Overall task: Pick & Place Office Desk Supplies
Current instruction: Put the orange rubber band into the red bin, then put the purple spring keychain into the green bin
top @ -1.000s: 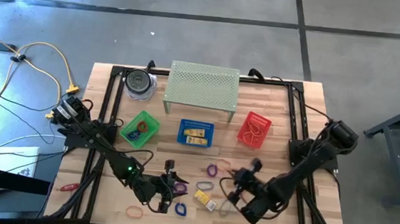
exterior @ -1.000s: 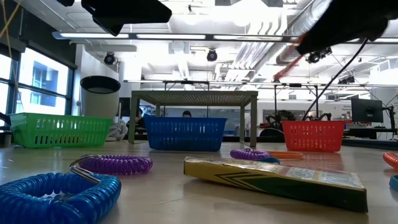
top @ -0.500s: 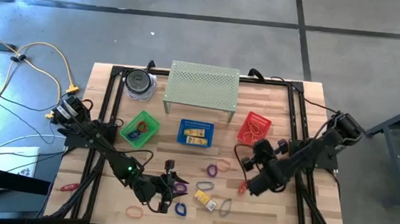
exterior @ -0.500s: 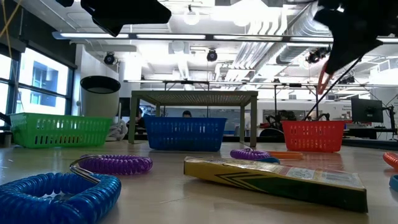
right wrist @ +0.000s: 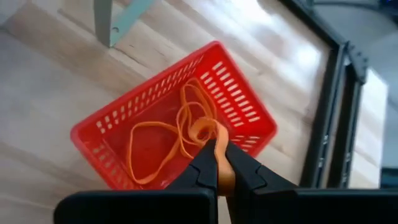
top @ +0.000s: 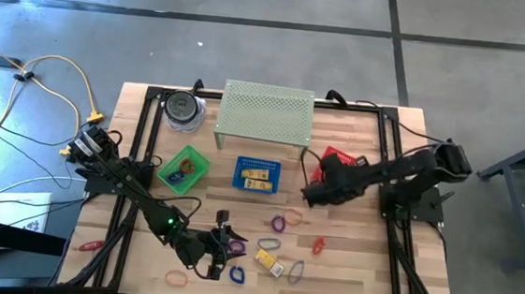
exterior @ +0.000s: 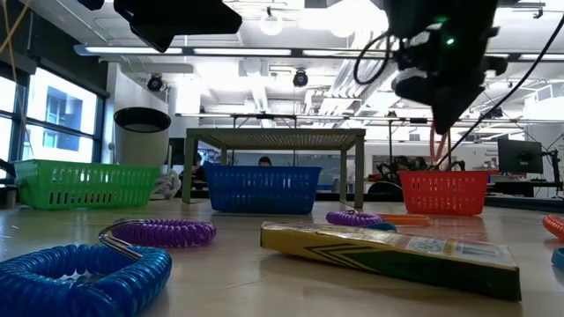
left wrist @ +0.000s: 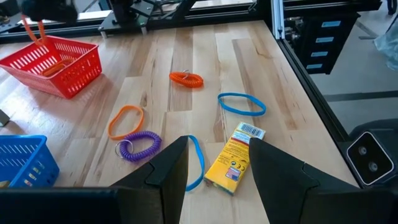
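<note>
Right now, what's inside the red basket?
The red basket holds loose orange bands. The right gripper, shut on another orange band, hovers above it and covers part of the floor.

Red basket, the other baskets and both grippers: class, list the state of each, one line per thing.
Right gripper: shut on an orange band, above the red basket.
Red basket: upright, orange bands inside.
Blue basket: upright, yellow blocks inside.
Green basket: upright, loops inside.
Left gripper: open, empty, above a purple loop.
</note>
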You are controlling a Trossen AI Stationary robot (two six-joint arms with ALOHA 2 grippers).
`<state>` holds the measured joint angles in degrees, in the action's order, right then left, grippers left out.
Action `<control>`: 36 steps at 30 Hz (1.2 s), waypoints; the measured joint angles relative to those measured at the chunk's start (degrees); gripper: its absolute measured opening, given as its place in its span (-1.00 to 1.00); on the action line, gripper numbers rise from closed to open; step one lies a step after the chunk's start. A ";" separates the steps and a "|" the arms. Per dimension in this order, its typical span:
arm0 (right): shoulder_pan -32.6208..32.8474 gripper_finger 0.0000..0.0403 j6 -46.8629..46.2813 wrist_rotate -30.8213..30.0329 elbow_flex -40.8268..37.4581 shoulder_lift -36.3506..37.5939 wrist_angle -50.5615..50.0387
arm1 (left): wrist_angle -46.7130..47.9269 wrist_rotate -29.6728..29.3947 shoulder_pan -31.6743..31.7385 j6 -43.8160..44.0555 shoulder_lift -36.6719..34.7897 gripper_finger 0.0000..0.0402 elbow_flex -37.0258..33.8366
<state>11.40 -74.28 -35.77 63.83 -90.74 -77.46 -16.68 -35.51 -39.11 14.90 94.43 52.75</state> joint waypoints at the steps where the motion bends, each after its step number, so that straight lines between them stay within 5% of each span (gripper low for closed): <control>1: -0.96 -0.98 1.10 1.14 0.00 0.00 0.90 | 0.06 0.00 0.00 0.04 0.00 -0.18 0.00; 15: -5.16 -0.95 5.57 4.85 0.00 -0.44 2.76 | 2.72 0.15 0.00 2.55 0.00 -0.18 -0.02; 27: -5.13 -0.19 3.08 4.48 0.00 -0.44 2.92 | 2.72 0.15 0.00 2.72 0.00 -0.18 -0.02; 36: -3.17 -0.02 0.38 4.04 0.00 -0.44 2.64 | 2.72 0.15 0.00 2.71 0.00 -0.18 -0.02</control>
<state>8.23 -73.91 -31.73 63.83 -91.18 -74.82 -13.96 -35.35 -39.11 17.61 94.43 52.73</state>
